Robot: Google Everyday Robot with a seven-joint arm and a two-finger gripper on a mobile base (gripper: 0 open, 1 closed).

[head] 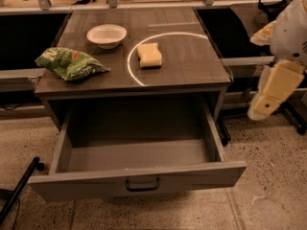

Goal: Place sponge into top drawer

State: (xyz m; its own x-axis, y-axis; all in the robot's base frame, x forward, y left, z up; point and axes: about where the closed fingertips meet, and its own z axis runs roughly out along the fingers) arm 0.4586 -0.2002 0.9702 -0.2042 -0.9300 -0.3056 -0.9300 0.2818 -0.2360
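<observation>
Saw gripper (274, 87) at far right; couldn't tell jaw opening. Spotted sponge (149, 55) on tabletop (192, 66), well left of jaws, slightly higher. Found top drawer (72, 186) pulled open, lower left of jaws.

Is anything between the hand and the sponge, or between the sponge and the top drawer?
Nothing visible. The hand hangs right of the tabletop, whose bare surface leads to the sponge. The top drawer is pulled open below; the white bowl and green snack bag sit left.
</observation>
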